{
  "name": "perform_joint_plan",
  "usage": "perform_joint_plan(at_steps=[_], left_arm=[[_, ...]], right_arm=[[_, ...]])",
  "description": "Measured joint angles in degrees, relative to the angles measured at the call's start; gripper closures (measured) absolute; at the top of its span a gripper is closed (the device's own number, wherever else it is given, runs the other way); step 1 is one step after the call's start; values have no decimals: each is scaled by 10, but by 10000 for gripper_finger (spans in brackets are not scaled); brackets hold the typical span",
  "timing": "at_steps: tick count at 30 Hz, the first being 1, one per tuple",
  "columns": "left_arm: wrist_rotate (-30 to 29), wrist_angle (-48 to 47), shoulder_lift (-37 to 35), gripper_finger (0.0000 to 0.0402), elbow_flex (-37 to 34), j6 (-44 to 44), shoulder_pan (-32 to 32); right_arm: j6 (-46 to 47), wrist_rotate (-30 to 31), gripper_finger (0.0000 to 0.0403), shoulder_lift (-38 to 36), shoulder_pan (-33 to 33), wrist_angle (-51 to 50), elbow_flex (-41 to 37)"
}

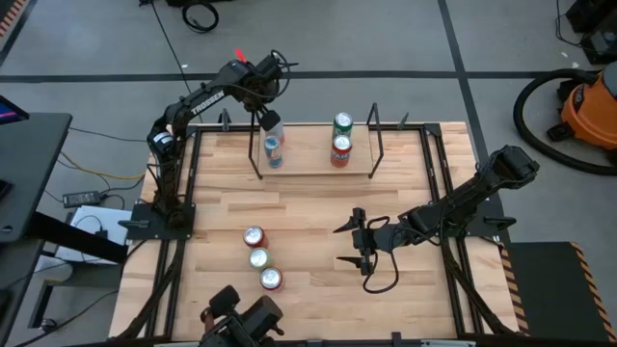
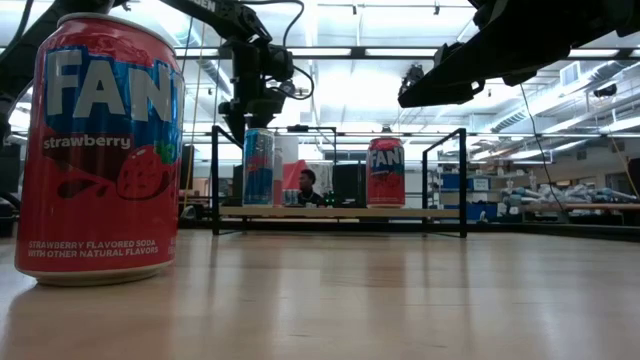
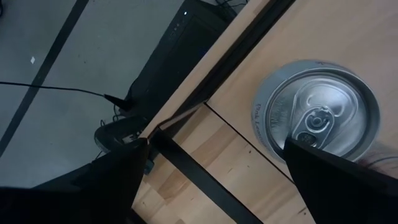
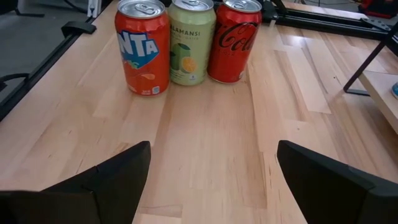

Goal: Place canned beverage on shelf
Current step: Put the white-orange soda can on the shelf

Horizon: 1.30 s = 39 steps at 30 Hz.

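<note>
Our left claw [image 1: 269, 118] hangs open at the pale can standing behind the blue one on the shelf [image 1: 313, 171]; a careless lift could clip and topple it. Our right claw [image 1: 359, 241], also open and empty, waits over the worktop [image 1: 308, 231] in front of the shelf.

Grey floor [image 1: 386, 48] w/ orange shop vac [image 1: 586, 106], ceiling strip lights [image 2: 345, 50].
</note>
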Motion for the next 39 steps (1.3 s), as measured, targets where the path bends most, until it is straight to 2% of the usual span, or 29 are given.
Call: perform_joint_plan(at_steps=[15, 39], left_arm=[[1, -3, 0, 12, 0, -19, -1], [2, 10, 0, 12, 0, -167, -1]], right_arm=[[0, 0, 41, 0, 0, 0, 0], [0, -3, 41, 0, 0, 0, 0]])
